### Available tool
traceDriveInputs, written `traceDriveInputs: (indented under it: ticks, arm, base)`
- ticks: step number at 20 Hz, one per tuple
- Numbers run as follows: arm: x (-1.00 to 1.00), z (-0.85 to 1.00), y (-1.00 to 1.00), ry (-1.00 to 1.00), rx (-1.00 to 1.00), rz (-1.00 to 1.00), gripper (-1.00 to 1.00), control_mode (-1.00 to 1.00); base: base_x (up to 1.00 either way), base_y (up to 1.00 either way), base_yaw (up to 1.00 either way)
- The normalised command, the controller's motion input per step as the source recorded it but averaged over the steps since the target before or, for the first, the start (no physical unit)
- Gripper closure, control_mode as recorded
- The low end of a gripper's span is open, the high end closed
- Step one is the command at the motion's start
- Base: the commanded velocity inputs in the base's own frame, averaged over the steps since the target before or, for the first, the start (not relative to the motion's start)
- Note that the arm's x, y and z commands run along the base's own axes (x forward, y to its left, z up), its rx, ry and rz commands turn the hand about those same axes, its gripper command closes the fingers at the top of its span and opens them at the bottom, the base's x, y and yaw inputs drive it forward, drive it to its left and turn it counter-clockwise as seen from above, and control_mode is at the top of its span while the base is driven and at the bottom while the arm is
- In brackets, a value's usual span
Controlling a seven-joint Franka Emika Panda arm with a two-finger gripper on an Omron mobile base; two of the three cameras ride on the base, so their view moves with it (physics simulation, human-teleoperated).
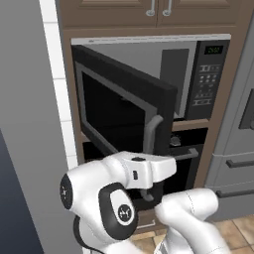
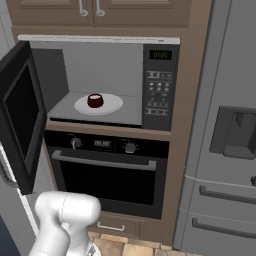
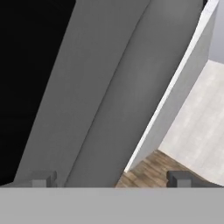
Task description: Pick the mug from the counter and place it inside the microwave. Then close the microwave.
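The dark red mug (image 2: 95, 100) stands upright on the white turntable (image 2: 114, 106) inside the microwave (image 2: 159, 87). The microwave's black door (image 1: 124, 106) hangs wide open to the left, its grey bar handle (image 1: 151, 130) facing me. My gripper (image 3: 111, 180) is open, low by the door's outer edge, right in front of the lower half of that handle. In the hand view the grey handle (image 3: 109, 87) runs close in front of the two dark fingertips (image 3: 43, 179), and nothing is held. The counter is out of view.
A black oven (image 2: 107, 175) with knobs and a horizontal handle sits right under the microwave. A grey fridge (image 2: 225, 150) stands to the right, wooden cabinets (image 2: 95, 12) above. A grey wall (image 1: 25, 124) with white tiles closes the left side.
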Motion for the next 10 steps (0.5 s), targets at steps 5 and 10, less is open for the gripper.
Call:
traceDriveInputs:
  ticks: [5, 10]
  arm:
    - [0.31, 0.00, -0.81, 0.00, 0.01, 0.13, -1.00, -1.00]
    - [0.48, 0.00, -0.75, 0.02, 0.02, 0.13, -1.00, -1.00]
  base:
    - [0.00, 0.00, 0.00]
    - [0.00, 0.00, 0.00]
